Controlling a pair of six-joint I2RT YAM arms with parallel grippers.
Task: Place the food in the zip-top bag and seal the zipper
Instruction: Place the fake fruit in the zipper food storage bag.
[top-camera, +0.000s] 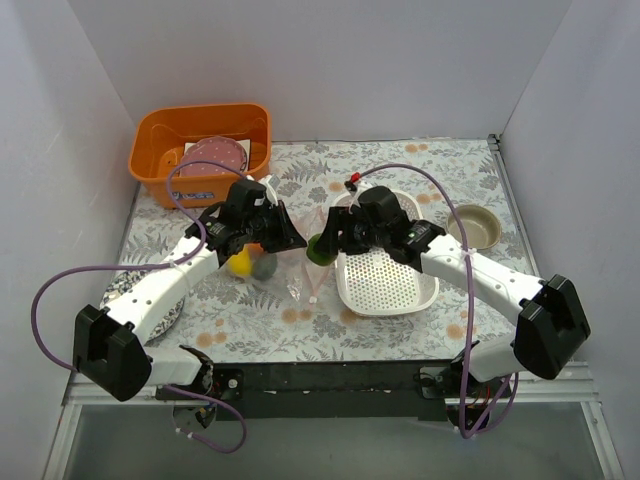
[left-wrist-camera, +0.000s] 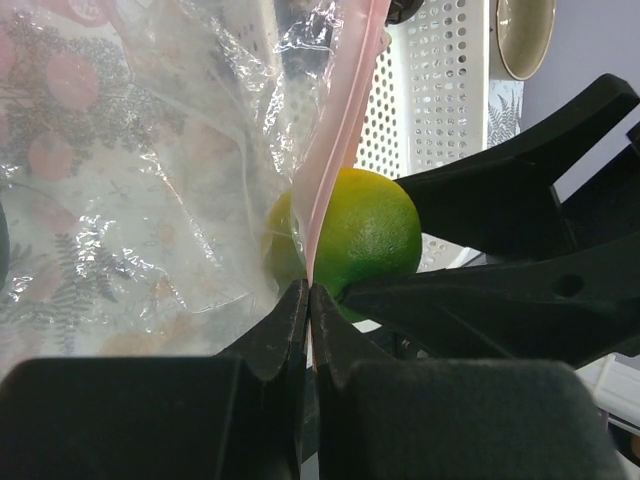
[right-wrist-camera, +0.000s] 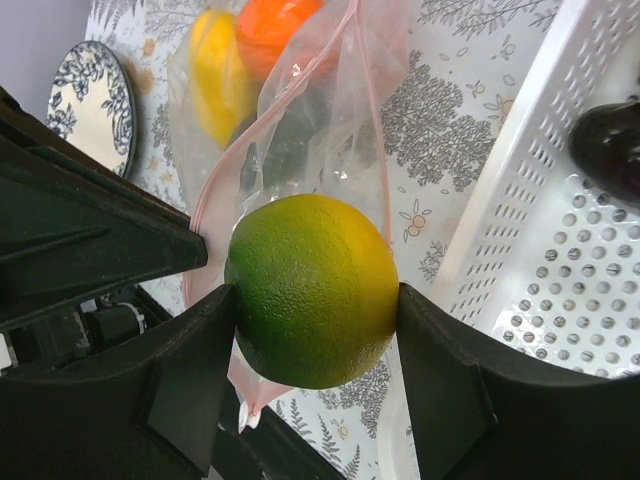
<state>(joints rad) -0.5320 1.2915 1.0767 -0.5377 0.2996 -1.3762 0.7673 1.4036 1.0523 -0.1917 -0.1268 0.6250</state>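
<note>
Right gripper (right-wrist-camera: 315, 300) clamps a green fruit (right-wrist-camera: 310, 290) between both fingers, at the mouth of the bag (left-wrist-camera: 150, 200). Left gripper (left-wrist-camera: 308, 300) has its fingers closed on the zipper (left-wrist-camera: 335, 150), pinching the pink strip right beside the fruit. The bag sits mid-worktop, just left of the basket (top-camera: 385, 280). A mango (right-wrist-camera: 215, 75) and an orange (right-wrist-camera: 265, 25) show through its plastic. An eggplant (right-wrist-camera: 610, 140) lies in the basket.
</note>
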